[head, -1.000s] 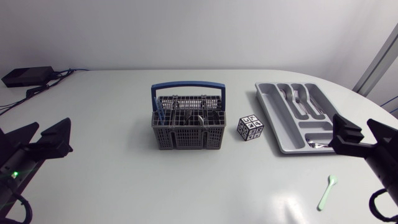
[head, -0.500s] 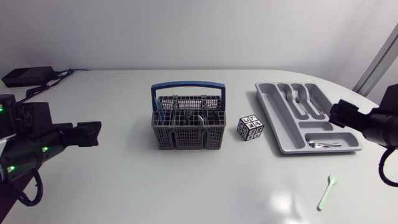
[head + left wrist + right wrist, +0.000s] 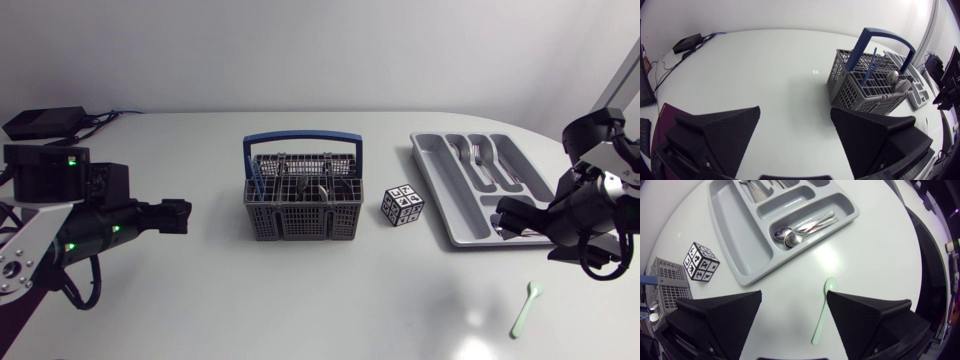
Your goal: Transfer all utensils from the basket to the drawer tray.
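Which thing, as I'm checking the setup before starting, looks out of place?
The pale green spoon lies loose on the table, outside both the basket and the tray. A patterned cube stands between them, though no utensil.

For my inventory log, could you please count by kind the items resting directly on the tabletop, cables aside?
Utensil basket: 1
Drawer tray: 1
Marker cube: 1
Green spoon: 1
Black box: 1
Total: 5

Left arm [image 3: 92,226] and right arm [image 3: 585,212] extend inward, jaws wide apart.
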Motion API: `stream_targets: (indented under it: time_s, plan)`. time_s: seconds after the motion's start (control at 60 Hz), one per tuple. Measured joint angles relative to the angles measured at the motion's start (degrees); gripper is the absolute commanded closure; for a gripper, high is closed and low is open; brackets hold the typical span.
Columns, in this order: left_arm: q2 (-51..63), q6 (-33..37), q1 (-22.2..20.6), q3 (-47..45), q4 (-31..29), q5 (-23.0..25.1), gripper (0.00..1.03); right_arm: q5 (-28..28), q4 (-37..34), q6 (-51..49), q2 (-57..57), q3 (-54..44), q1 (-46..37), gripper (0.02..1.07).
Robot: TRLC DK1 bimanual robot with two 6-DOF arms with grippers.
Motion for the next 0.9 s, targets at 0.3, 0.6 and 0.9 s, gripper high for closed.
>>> stream_targets:
  time_s: [0.3, 0.6, 0.9]
  plan:
    - [5.20, 0.00, -2.40, 3.19, 1.70, 0.00, 0.05, -0.20, -0.50, 3.45, 9.27, -0.07, -2.27, 0.16]
    - [8.68, 0.26, -3.13, 4.39, 2.51, 0.00, 0.05, -1.70, -0.48, 3.72, 14.16, -2.51, -8.83, 0.28]
    - [9.42, 0.46, -4.07, 5.05, 2.95, -0.02, 0.05, -3.15, 1.77, 3.54, 16.06, -4.92, -10.51, 0.42]
